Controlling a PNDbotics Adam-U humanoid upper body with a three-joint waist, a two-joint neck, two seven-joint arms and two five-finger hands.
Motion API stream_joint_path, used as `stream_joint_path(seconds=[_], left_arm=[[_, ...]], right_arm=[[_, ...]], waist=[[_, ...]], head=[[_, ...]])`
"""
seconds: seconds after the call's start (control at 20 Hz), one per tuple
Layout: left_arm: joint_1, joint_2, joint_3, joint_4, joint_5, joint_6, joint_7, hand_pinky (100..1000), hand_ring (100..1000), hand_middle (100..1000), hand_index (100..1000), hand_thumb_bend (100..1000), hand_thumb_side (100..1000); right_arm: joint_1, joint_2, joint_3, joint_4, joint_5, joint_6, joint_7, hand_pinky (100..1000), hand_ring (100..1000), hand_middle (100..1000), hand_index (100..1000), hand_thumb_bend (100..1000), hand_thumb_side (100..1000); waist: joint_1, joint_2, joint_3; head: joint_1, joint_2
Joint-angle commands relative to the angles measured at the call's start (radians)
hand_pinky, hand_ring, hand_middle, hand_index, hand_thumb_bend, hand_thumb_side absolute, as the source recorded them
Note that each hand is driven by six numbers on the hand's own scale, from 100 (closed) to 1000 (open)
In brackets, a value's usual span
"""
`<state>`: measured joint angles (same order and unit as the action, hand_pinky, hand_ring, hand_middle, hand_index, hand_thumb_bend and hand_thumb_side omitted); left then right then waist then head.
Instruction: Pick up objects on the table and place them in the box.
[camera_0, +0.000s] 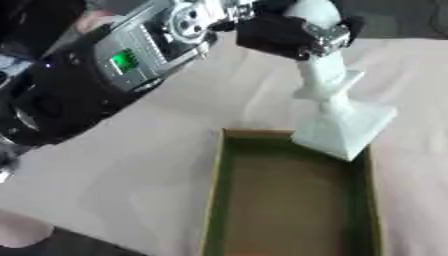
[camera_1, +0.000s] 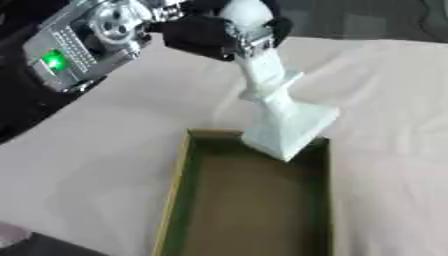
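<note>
Left hand (camera_0: 293, 32), black w/ silver joints, comes in from upper left, fingers curled round the top of a white statue (camera_0: 337, 112). Statue hangs tilted, slim upper part in the grip, wide square base lowest, over the far end of the box (camera_0: 215, 200). Box is open, green walls, brown floor, on a pale tablecloth (camera_0: 131, 175). Can't tell if base touches the rim. Right hand not visible.
</note>
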<state>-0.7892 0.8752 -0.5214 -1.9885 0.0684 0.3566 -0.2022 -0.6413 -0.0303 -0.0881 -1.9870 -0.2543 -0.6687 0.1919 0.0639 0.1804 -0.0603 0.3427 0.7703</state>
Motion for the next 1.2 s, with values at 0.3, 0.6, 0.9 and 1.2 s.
stream_joint_path(seconds=[0.3,0.6,0.9,1.2], left_arm=[[0.079,0.051,-0.152,-0.012,-0.063,-0.22,-0.045,100,100,100,151,100,645],[0.163,0.109,-0.243,-0.012,-0.355,-0.405,-0.202,976,871,888,888,221,792],[0.106,0.116,-0.055,-0.012,-0.6,-0.573,-0.169,1000,1000,1000,968,443,972],[0.035,0.134,0.224,-0.012,-0.5,-0.536,0.141,1000,980,990,940,478,810]], right_arm=[[-0.005,-0.016,-0.002,-0.013,0.01,0.001,-0.011,469,369,305,377,100,927],[-0.004,-0.018,-0.005,-0.013,0.015,0.002,-0.016,469,369,305,377,100,927],[0.005,-0.028,-0.012,-0.013,0.02,0.006,-0.02,469,369,305,377,100,927],[0.016,-0.039,-0.02,-0.013,0.029,0.006,-0.025,468,369,305,377,100,927]], waist=[[0.001,-0.027,-0.001],[0.001,-0.03,-0.002],[-0.004,-0.038,0.018],[-0.004,-0.05,0.04]], head=[[-0.014,0.0],[-0.011,0.0],[-0.023,0.0],[-0.044,0.0]])
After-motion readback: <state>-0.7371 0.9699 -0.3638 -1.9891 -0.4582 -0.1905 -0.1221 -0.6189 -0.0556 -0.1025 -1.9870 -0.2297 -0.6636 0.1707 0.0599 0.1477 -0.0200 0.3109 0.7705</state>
